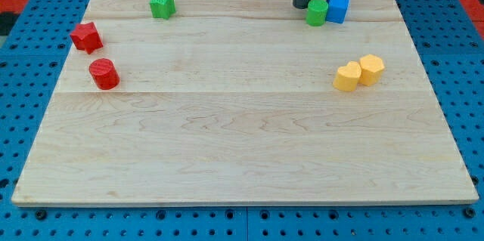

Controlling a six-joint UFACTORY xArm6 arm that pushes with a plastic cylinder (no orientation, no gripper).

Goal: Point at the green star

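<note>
The green star (161, 4) lies near the view's top left of the wooden board (242, 143). My tip (302, 5) is the lower end of a dark rod at the view's top, right of centre. It stands far to the right of the green star, just left of a green cylinder-like block (317, 13) and close to touching it. A blue block (338, 4) sits against that green block's right side.
A red star (86, 37) and a red cylinder (104, 74) lie at the view's left. Two yellow blocks (349, 77) (371, 69) touch each other at the view's right. Blue pegboard (23, 67) surrounds the board.
</note>
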